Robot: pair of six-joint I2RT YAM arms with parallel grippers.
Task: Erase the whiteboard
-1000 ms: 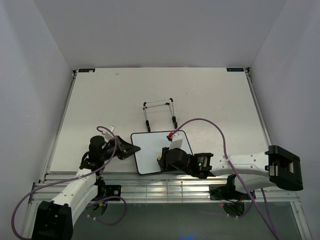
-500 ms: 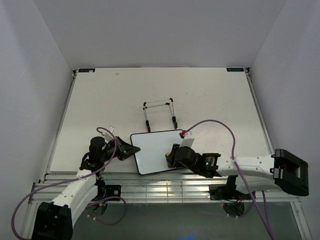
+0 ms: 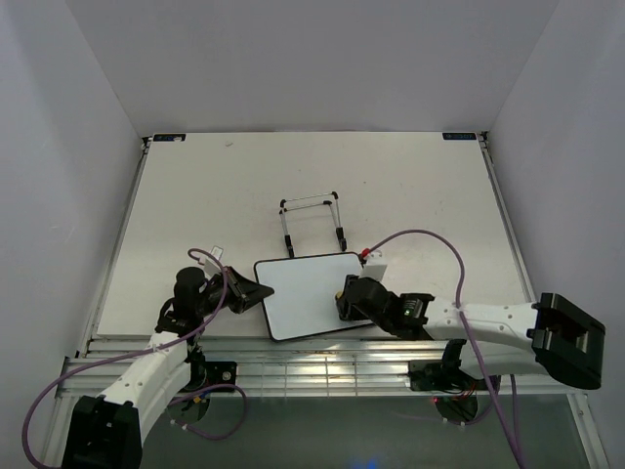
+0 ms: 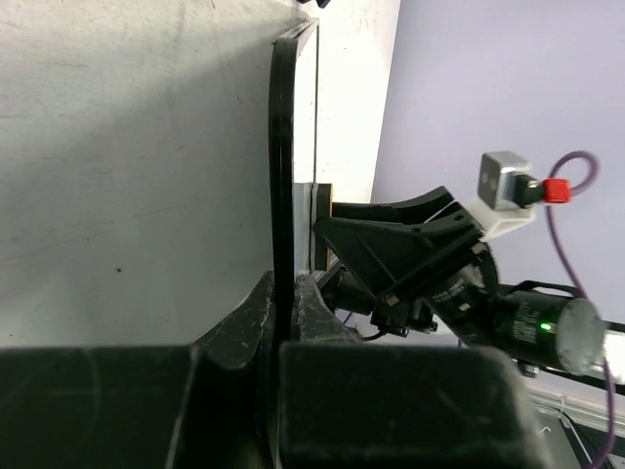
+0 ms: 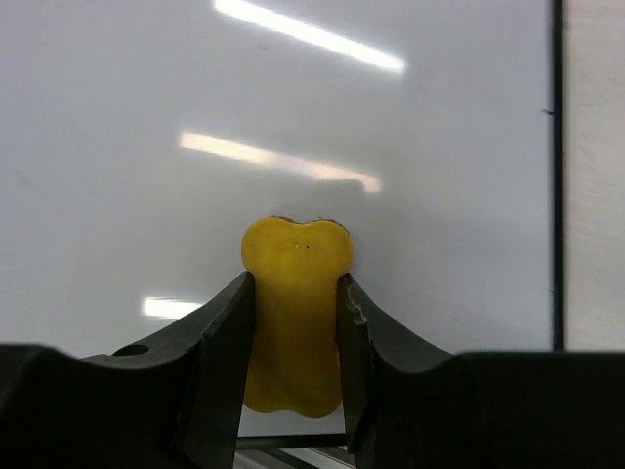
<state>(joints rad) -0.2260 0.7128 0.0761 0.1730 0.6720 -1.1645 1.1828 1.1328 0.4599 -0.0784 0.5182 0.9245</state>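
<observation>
The whiteboard point(image 3: 305, 293) is held up near the table's front edge, its white face wiped blank inside a thin black frame. My left gripper point(image 3: 256, 293) is shut on its left edge; in the left wrist view the frame point(image 4: 281, 156) runs edge-on between the jaws. My right gripper point(image 3: 344, 298) is shut on the yellow eraser point(image 5: 296, 313) and presses it on the board's right part. In the right wrist view the board point(image 5: 195, 98) shows no writing, and its black frame edge point(image 5: 558, 176) runs down the right.
A silver wire stand point(image 3: 312, 223) stands just behind the board. The slatted front rail point(image 3: 293, 366) of the table lies just below the board. The white enclosure walls close in on both sides.
My right gripper has slid the eraser rightward across the board, from its lower middle to its right edge. The left gripper and the board have stayed put.
</observation>
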